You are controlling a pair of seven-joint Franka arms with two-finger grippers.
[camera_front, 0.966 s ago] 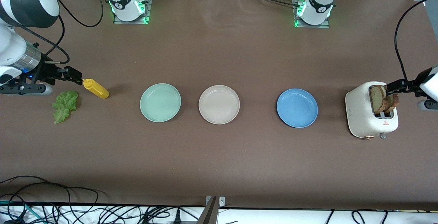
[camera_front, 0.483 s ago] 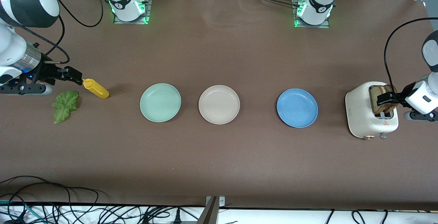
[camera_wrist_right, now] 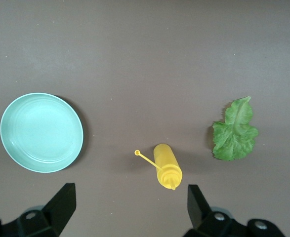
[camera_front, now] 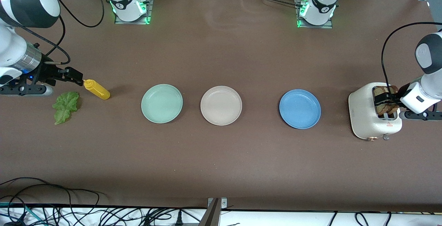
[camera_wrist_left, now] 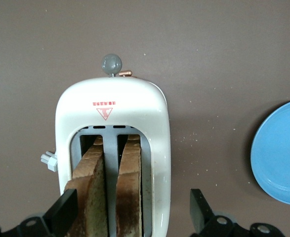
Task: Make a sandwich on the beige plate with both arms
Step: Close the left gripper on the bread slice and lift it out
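Two brown bread slices (camera_front: 385,101) stand upright in the slots of a white toaster (camera_front: 366,115) at the left arm's end of the table. My left gripper (camera_front: 387,99) is open over them. In the left wrist view the slices (camera_wrist_left: 110,187) sit between its spread fingers, and the left gripper (camera_wrist_left: 133,212) also spans one toaster wall. The beige plate (camera_front: 221,105) is empty at mid-table. The green lettuce leaf (camera_front: 65,107) lies at the right arm's end, and also shows in the right wrist view (camera_wrist_right: 235,131). My right gripper (camera_front: 74,76) is open and empty over the table beside the mustard bottle's tip, also visible in its wrist view (camera_wrist_right: 130,207).
A yellow mustard bottle (camera_front: 97,89) stands upright between the lettuce and the mint-green plate (camera_front: 161,103). A blue plate (camera_front: 299,108) sits between the beige plate and the toaster. Cables hang along the table edge nearest the front camera.
My left arm has swung in and lowered its open gripper over the bread slices in the toaster. The right arm has not moved.
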